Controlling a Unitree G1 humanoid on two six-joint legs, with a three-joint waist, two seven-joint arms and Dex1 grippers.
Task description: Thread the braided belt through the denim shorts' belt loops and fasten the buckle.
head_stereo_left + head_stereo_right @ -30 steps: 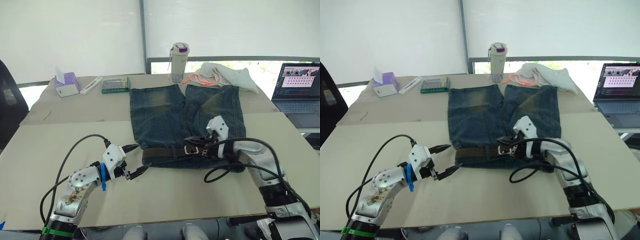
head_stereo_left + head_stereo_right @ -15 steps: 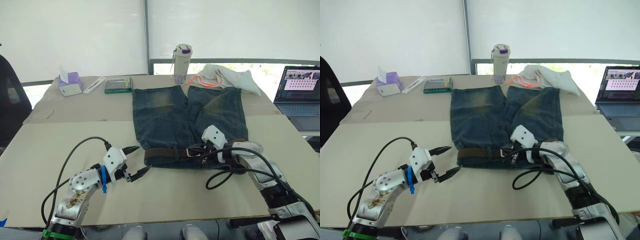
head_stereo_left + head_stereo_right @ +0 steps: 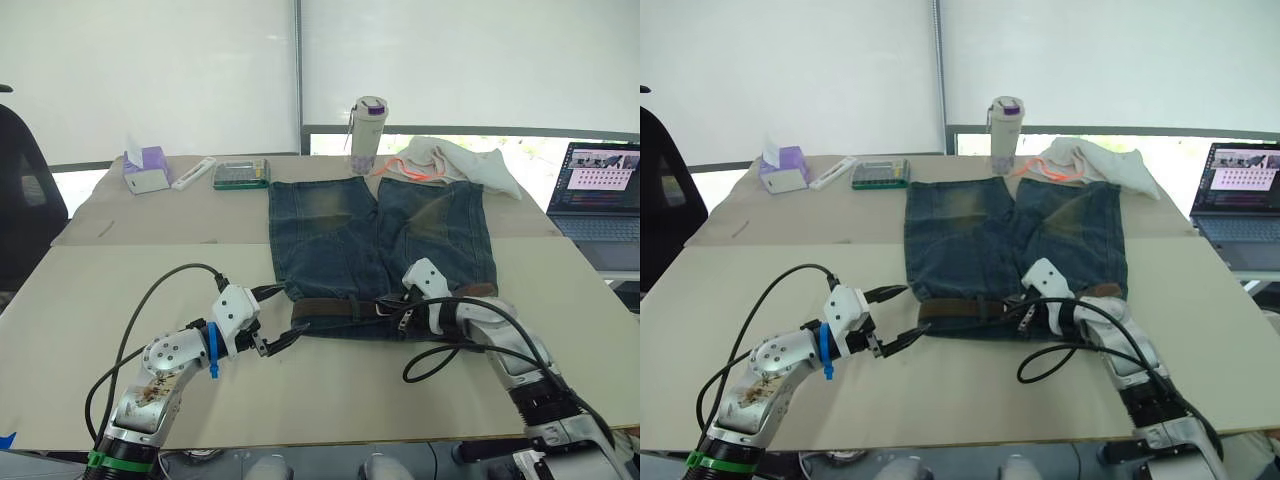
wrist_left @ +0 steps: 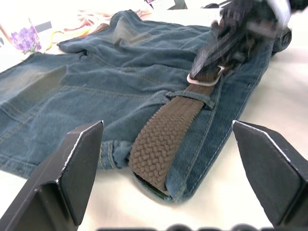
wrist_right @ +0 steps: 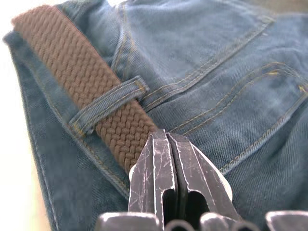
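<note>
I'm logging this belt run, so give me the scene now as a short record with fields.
shorts: denim shorts flat on the table, waistband toward the robot
belt: braided belt along the waistband, under a belt loop
buckle: silver buckle at the right gripper's tips
left gripper: left gripper open, beside the belt's end
right gripper: right gripper shut at the buckle
behind: bottle, cream cloth

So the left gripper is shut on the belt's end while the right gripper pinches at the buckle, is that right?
Not quite: the left gripper is open, beside the braided belt end, as the left wrist view shows. The right gripper is shut at the buckle.
</note>
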